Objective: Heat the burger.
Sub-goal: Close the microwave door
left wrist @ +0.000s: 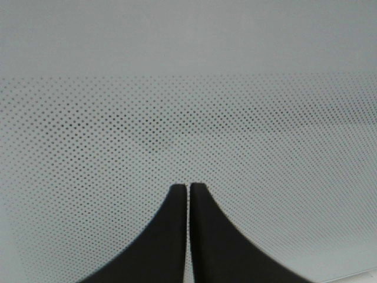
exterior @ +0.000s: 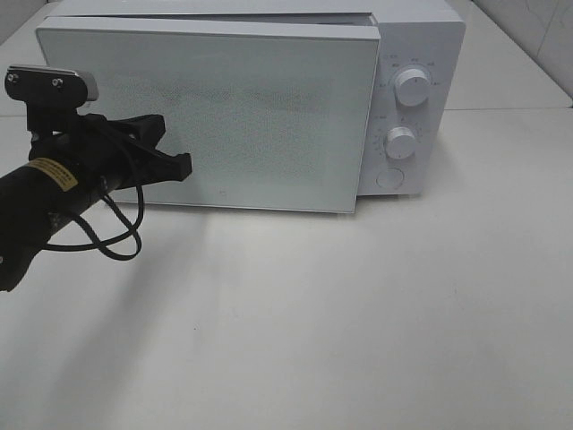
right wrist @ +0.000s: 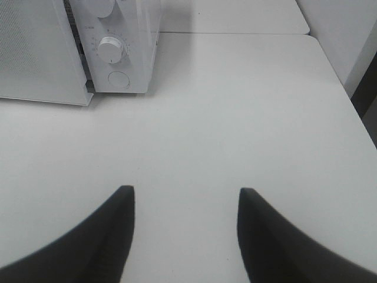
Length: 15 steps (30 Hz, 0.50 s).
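Left gripper [left wrist: 187,188] pinched shut w/ tips at the microwave door [exterior: 269,116], which looks not quite closed, right gripper [right wrist: 185,200] half-spread & empty over the table [right wrist: 235,118], burger not in view, maybe inside: prob light & squashy, so take it gently by the bun sides.

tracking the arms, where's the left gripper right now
The left gripper, shut, is on the left of the exterior high view, with its tips at the lower left of the microwave door. Whether they touch it is unclear.
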{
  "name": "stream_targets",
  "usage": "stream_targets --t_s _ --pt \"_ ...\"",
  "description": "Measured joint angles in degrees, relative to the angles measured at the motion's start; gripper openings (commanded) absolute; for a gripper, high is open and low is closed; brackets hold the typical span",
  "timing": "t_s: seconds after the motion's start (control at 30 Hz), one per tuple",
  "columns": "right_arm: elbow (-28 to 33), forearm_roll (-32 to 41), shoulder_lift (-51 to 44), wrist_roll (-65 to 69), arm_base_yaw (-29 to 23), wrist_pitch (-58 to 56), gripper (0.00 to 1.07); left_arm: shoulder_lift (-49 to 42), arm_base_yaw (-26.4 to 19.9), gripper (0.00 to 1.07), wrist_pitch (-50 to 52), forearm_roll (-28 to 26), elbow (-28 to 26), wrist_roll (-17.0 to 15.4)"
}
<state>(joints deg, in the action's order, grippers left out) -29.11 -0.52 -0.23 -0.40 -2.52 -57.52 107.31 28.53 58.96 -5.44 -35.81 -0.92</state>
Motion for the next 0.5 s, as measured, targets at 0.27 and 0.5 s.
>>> stream_targets --t_s 0.27,0.5 --pt "0.0 0.0 0.0 0.0 0.0 0.0 0.47 1.6 0.0 0.01 0.0 -1.3 -3.8 0.3" --pt "0.0 0.0 0.0 0.0 0.0 0.0 0.47 3.1 0.2 0.01 -0.3 -1.9 -6.9 1.5"
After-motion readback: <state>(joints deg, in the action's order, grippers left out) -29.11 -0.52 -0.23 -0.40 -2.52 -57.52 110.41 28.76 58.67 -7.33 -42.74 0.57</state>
